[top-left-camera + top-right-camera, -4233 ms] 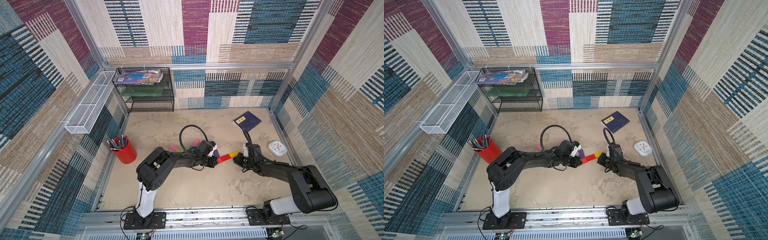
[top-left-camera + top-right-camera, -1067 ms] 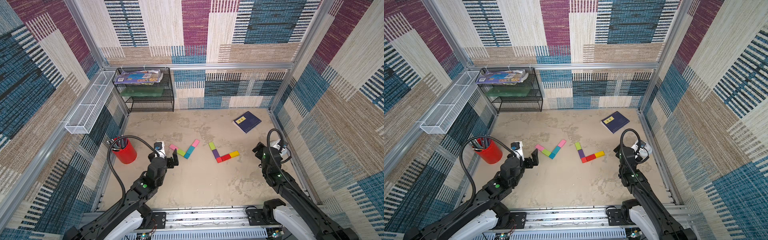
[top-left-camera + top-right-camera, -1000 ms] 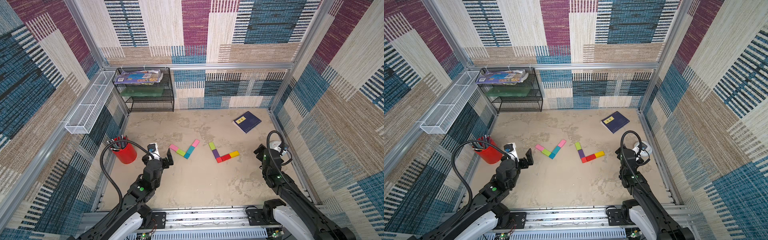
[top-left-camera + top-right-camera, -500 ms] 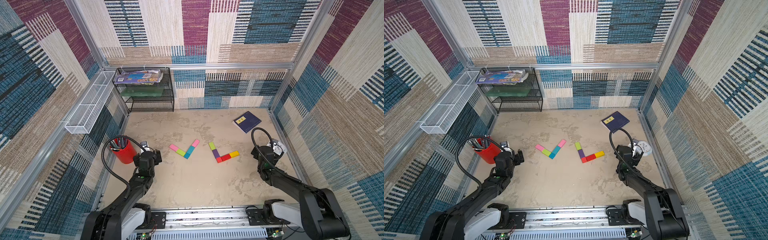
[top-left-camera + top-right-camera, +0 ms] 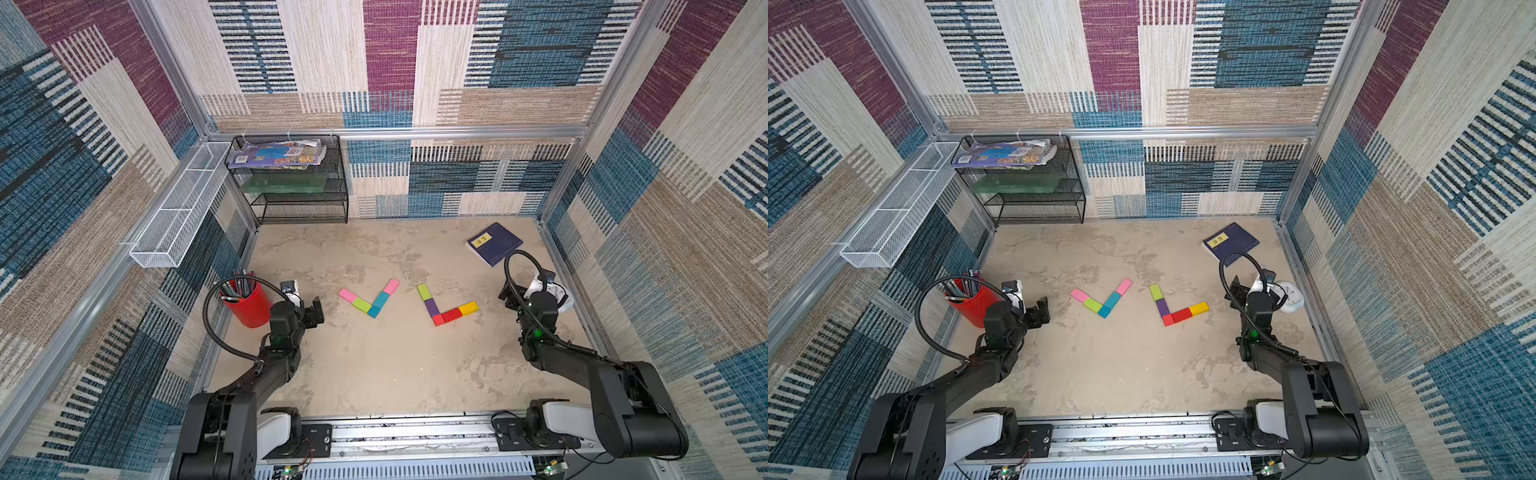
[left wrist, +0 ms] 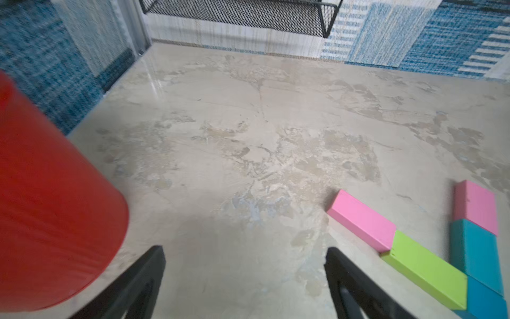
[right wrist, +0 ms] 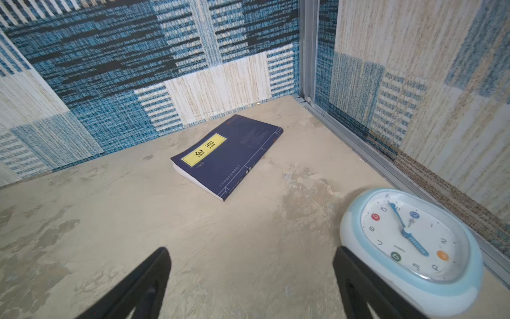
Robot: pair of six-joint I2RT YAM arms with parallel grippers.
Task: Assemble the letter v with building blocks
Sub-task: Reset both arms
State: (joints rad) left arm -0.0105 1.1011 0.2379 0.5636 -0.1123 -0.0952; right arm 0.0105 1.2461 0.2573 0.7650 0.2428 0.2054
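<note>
Worktop: a mottled beige surface [image 5: 374,374] walled in on three sides; everything sits on its far half, and the near half is bare.
Wire rack: black mesh shelves [image 5: 299,199] in the far-left corner, well apart from the blocks.
Book: dark blue with a yellow label [image 5: 494,243], flat at the far right and no part of the build.
Red cup: a pen holder [image 5: 249,307] at the left edge, just beside the left arm.
Clock: pale blue and white [image 7: 408,243], lying at the right edge, close to one jaw of the right claw.
Letter v: the letter v [image 5: 373,311] lies left of centre. Five building blocks [image 5: 362,305] run end to end, pink then lime down to a teal point, then teal and pink up the other arm. The joints look tight in the left wrist view.
Second row: five more blocks [image 5: 430,306] lie to its right, well apart from it. Lime and purple run down to two reds, and a yellow ends the flatter arm, so it reads more like an L.
Left claw: jaws spread and nothing between them [image 6: 244,254]; low over the worktop between the red cup and the v, touching neither.
Right claw: jaws spread and empty [image 7: 252,254]; at the right edge, pointing toward the book.
Progress: the v looks finished, with no loose block in sight.
Left to do: probably nothing but parking the arms, unless the second row should also be a sharper v.
</note>
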